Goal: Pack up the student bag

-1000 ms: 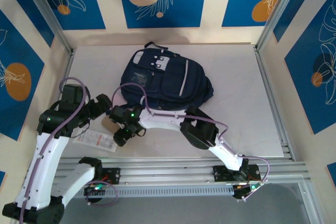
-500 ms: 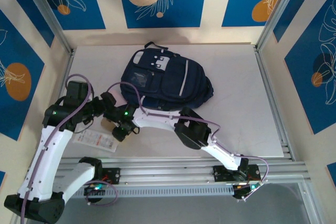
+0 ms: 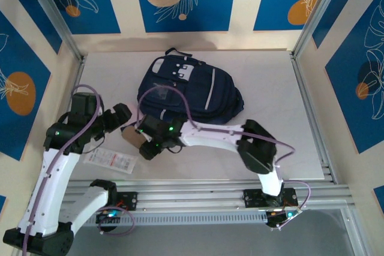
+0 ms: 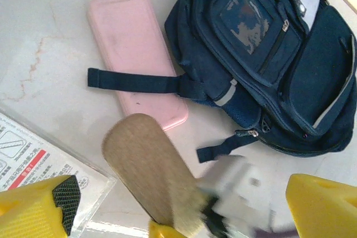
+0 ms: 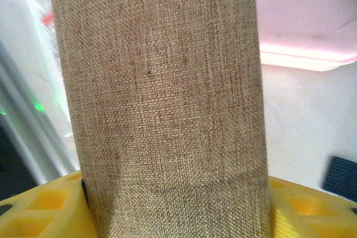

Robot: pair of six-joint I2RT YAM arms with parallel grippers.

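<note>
I see one navy fabric backpack and one flat pink oblong case. My right gripper clamps one tan burlap pouch; my left gripper gapes.

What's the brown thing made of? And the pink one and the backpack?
The brown case looks like coarse woven cloth, maybe burlap or linen: matte, with crisscross threads showing. The pink case seems to be smooth plastic or silicone, with a soft sheen and rounded corners. The student bag looks like navy woven fabric, with stitched seams, zippers and floppy straps.
</note>
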